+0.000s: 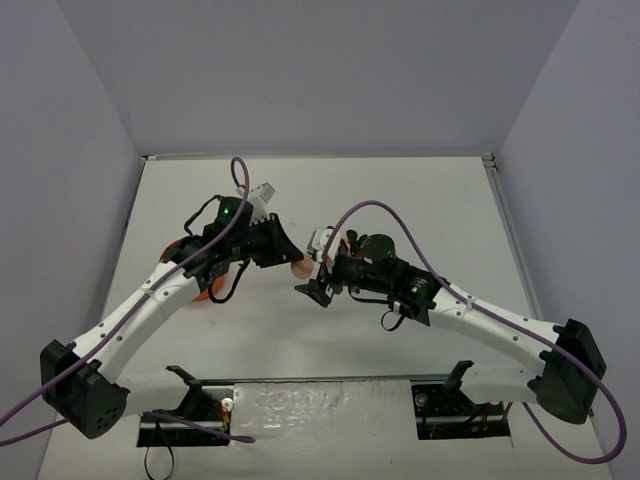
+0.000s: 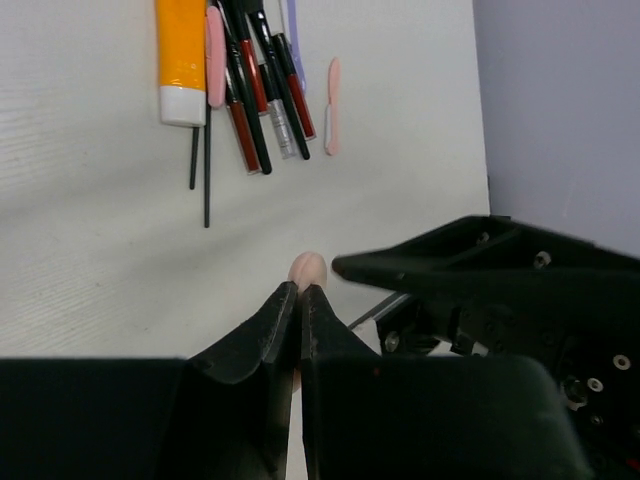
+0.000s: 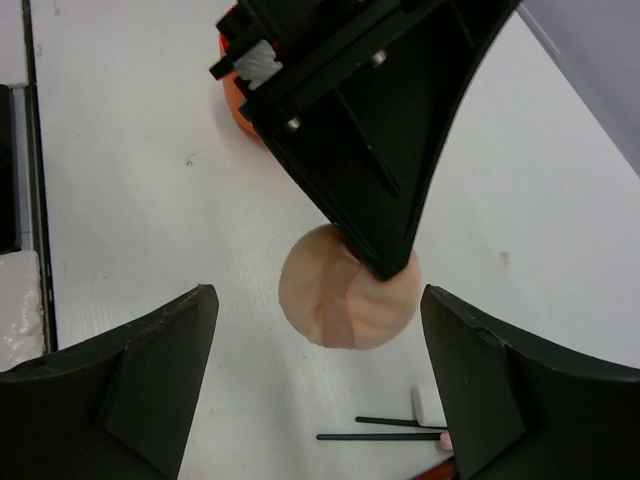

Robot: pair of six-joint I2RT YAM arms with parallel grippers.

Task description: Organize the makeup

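Here, my left pincer (image 2: 300, 292) is clamped shut on the pale pink puff (image 2: 307, 268).
My right pincer (image 3: 318, 300) stands wide open either side of it, mid-table (image 2: 100, 280); the tube (image 2: 181, 60) and brushes (image 2: 250, 100) lie well apart.

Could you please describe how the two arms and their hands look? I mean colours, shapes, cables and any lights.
Both the left arm and the right arm have white tubular links with black joints and blocky black bases. A purple cable loops along each, and a small green light glows near each wrist. The left hand and right hand are black, with two flat, tapering fingers.
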